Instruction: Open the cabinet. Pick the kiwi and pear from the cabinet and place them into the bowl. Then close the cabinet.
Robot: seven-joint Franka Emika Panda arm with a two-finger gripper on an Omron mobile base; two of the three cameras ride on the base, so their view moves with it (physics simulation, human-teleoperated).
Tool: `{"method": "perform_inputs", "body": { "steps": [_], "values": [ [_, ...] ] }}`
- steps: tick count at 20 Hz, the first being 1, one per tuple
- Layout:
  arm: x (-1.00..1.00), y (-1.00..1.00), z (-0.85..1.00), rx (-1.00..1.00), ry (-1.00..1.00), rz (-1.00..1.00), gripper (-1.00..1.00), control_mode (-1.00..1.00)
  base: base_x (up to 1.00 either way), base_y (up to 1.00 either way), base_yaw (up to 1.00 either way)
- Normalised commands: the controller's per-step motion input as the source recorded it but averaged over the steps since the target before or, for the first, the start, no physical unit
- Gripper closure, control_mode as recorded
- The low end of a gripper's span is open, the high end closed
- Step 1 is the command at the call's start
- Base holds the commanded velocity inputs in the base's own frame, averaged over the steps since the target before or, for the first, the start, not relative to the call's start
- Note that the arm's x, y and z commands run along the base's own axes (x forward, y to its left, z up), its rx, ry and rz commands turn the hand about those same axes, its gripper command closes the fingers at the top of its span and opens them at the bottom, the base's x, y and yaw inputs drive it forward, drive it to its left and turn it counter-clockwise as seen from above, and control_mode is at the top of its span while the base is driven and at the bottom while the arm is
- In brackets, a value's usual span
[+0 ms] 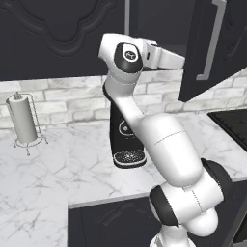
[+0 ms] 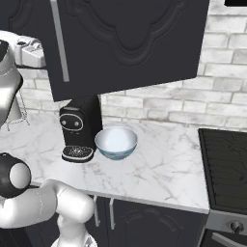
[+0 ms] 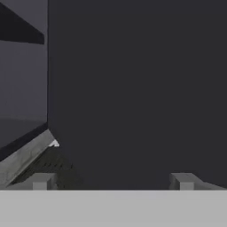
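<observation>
One cabinet point(image 1: 212, 43) door stands swung out; your tool point(image 3: 113, 181), jaws wide and empty, sits close against its dark panel, above the bowl point(image 2: 116, 142).

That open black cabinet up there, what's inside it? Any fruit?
No fruit can be seen. The cabinet has one door swung open, and the hand view shows the dark door up close, not the interior. The open gripper faces a dark panel. The interior is hidden by the doors.
</observation>
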Motion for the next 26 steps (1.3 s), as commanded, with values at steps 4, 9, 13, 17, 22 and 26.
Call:
{"method": "perform_inputs", "body": {
  "steps": [4,9,13,17,22,26],
  "values": [
    [-0.29,-0.64,0.0,0.0,-0.02,-0.22,-1.0,-1.0,0.0,0.0,0.0],
    [-0.6,-0.7,0.0,0.0,0.0,-0.28,-1.0,-1.0,0.0,0.0,0.0],
    [-0.59,-0.68,0.0,0.0,0.0,-0.28,-1.0,-1.0,0.0,0.0,0.0],
    [-0.36,-0.5,0.0,0.0,0.0,-0.22,-1.0,-1.0,0.0,0.0,0.0],
    [-0.29,-0.44,0.0,0.0,0.0,-0.18,-1.0,-1.0,0.0,0.0,0.0],
    [-0.33,-0.43,0.0,0.0,0.0,-0.18,-1.0,-1.0,0.0,0.0,0.0]
  ]
}}
